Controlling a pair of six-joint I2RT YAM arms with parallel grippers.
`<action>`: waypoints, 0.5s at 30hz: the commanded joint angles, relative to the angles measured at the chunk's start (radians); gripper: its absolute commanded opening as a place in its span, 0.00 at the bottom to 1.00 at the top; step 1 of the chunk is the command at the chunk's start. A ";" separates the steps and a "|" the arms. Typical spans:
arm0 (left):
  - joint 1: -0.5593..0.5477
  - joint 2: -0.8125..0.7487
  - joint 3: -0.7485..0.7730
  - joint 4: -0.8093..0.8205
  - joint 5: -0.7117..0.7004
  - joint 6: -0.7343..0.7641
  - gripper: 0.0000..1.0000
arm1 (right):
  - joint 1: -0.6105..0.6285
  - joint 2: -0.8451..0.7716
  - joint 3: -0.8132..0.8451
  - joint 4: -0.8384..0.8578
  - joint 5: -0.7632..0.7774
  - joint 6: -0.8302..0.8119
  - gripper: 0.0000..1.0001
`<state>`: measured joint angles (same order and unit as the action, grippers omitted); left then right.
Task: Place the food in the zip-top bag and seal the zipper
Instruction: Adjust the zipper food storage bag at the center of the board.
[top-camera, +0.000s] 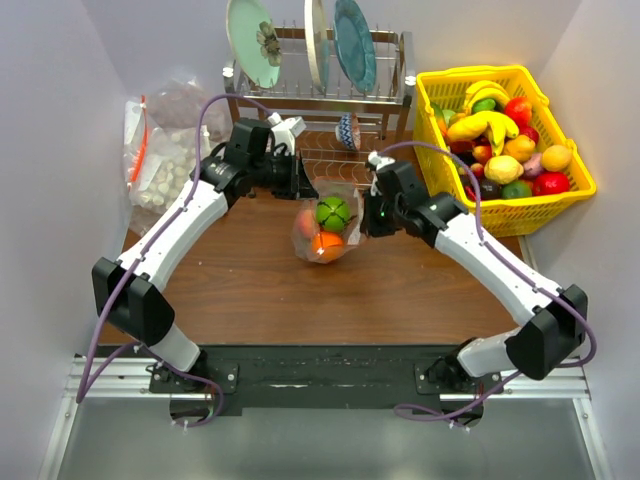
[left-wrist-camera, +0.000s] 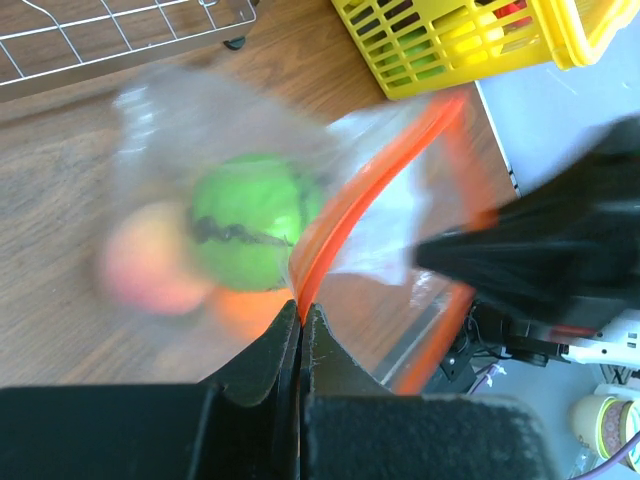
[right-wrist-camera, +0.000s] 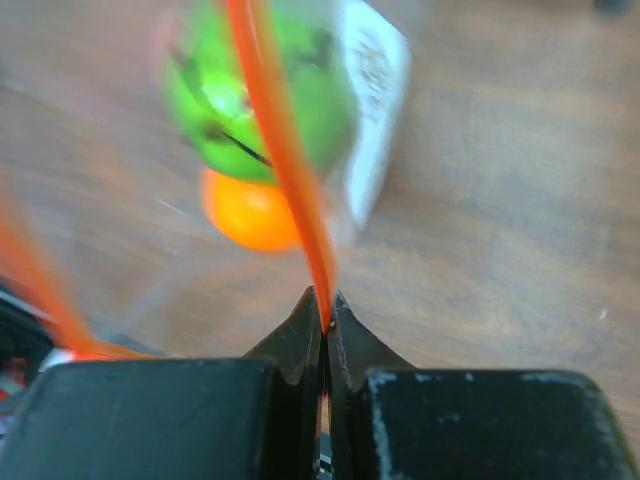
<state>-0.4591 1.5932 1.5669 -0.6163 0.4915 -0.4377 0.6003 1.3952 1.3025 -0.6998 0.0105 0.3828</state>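
Zip-top bag (top-camera: 325, 238), fruit (top-camera: 332, 212) inside, at the middle of the table (top-camera: 250, 285); left gripper (left-wrist-camera: 302, 312) and right gripper (right-wrist-camera: 326, 312) each pinched shut on the zipper (right-wrist-camera: 285, 170); sealing likely goes best with the strip pulled taut, one pinch sliding along it.

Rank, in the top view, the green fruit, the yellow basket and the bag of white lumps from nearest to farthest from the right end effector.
1. green fruit, just left of the right end effector
2. yellow basket, back right
3. bag of white lumps, far left
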 joint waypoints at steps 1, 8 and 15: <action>0.007 -0.045 -0.031 0.044 0.009 -0.009 0.00 | 0.004 -0.038 0.328 -0.085 0.032 -0.045 0.00; 0.037 -0.062 0.031 -0.005 0.027 0.005 0.00 | 0.000 -0.013 0.339 -0.122 0.126 -0.047 0.00; 0.053 -0.087 0.052 -0.042 0.033 0.016 0.00 | -0.004 -0.018 0.187 -0.055 0.100 -0.013 0.00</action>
<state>-0.4168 1.5623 1.6180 -0.6556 0.5014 -0.4278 0.5980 1.3792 1.5284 -0.7742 0.0971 0.3569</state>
